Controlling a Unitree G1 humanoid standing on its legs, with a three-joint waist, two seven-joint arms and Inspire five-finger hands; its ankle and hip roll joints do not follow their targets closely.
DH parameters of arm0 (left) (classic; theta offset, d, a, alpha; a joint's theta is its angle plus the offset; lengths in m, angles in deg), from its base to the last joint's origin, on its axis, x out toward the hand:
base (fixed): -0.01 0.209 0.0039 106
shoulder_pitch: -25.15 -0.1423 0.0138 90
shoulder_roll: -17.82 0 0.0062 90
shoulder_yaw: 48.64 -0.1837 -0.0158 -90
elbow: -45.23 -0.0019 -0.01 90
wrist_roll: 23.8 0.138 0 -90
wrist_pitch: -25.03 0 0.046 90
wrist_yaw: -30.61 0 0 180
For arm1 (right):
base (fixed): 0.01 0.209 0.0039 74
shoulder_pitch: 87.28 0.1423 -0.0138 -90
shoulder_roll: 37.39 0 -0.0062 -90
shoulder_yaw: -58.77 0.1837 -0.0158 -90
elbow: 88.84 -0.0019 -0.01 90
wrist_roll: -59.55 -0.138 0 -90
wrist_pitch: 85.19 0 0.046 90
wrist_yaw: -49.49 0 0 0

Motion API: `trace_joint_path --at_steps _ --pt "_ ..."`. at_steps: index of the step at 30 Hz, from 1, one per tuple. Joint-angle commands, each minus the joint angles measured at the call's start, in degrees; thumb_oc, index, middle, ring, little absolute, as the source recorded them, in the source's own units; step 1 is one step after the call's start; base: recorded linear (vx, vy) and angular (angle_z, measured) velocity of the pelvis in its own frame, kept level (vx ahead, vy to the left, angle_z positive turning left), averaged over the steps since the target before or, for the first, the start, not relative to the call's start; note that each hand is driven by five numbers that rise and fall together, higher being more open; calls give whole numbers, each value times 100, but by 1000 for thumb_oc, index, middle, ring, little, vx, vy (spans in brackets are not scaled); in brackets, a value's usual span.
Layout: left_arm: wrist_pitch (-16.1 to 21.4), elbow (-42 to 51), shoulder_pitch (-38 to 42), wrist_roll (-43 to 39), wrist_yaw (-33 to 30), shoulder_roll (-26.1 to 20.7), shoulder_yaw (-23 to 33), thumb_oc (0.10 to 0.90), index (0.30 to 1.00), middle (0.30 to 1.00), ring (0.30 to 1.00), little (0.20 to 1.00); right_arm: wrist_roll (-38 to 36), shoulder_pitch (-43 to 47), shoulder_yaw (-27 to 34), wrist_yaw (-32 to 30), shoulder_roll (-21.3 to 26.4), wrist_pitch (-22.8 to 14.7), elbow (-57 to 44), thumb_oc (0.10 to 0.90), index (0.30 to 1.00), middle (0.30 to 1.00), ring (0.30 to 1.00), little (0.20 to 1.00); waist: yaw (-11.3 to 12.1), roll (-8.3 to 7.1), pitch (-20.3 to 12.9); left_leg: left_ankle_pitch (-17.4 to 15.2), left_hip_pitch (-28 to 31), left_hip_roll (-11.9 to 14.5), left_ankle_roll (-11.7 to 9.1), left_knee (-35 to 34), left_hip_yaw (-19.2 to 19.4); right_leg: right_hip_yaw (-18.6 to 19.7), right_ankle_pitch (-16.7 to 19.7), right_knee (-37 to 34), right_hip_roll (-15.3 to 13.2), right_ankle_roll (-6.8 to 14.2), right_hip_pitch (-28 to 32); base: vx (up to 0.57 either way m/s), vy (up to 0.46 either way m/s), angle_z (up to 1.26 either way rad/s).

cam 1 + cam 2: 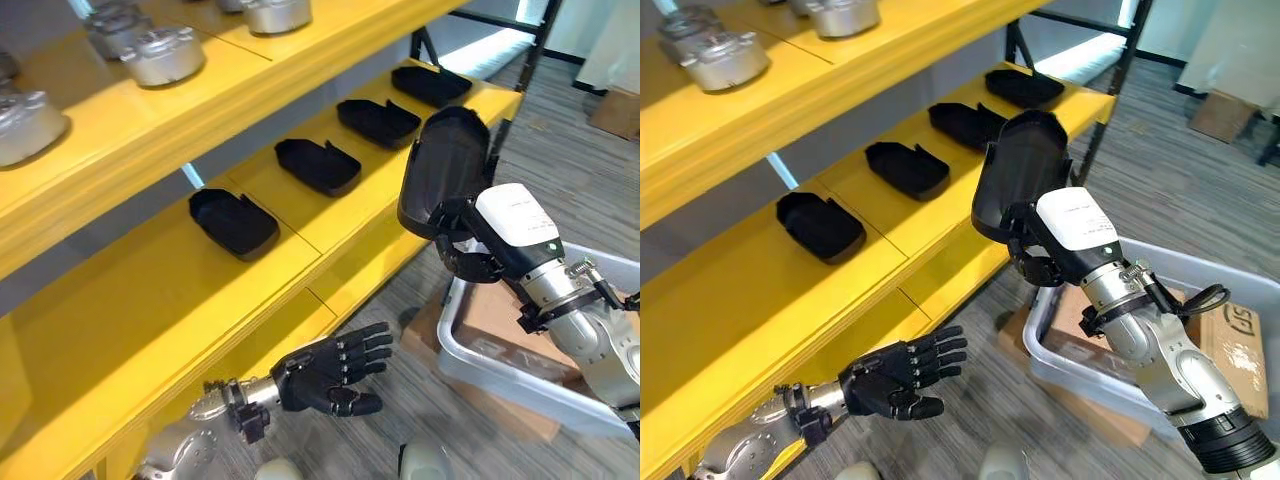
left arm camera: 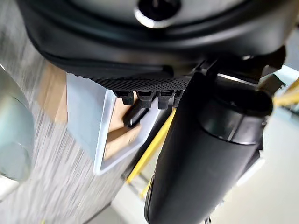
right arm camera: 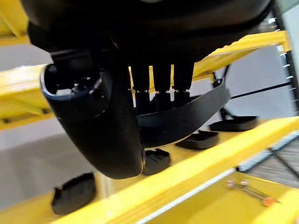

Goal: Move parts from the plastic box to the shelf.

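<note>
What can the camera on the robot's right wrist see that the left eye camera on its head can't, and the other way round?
Right wrist view: the fingers curled against the inside of the held black part, from very close. Left eye view: the open left hand, the grey plastic box with cardboard in it, and silver metal parts on the upper shelf. Shared: the right hand holding that black part, and a row of black parts on the yellow shelf.
</note>
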Motion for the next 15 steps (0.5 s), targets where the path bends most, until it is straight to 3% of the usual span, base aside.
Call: trace_joint_path --at_steps 1,4,5,7,15 --pt "377 440 264 -18 -127 -14 109 900 1000 1000 1000 1000 -91 1138 206 -678 -95 -478 -453 400 300 300 300 300 -31 3 -395 14 169 187 133 -220 199 -169 105 -26 375 -344 174 -140 268 -9" --pt "235 548 258 -157 -164 -105 92 900 1000 1000 1000 1000 -89 1083 271 -619 -124 -365 -489 400 300 300 300 300 -7 92 -349 -102 228 144 96 -565 374 -165 234 -108 202 -160 209 -112 186 31" --pt "172 668 113 -158 -123 -186 184 900 1000 1000 1000 1000 -123 925 393 -565 -110 -396 -553 400 300 300 300 300 58 136 -329 -180 243 92 64 -735 373 -149 433 -324 50 11 265 -133 200 37" --pt "141 776 -103 -170 -37 -289 320 900 1000 1000 1000 1000 -141 804 441 -477 -117 -402 -618 400 300 300 300 300 148 149 -325 -180 283 51 44 -875 379 -201 591 -599 -82 134 373 -97 168 34" --pt "247 822 -695 -127 64 -340 752 900 1000 1000 1000 1000 -330 745 382 -309 -178 -671 -842 400 300 300 300 300 531 69 -360 44 234 125 -95 -1130 526 -696 940 -1479 -269 335 875 -53 34 14"
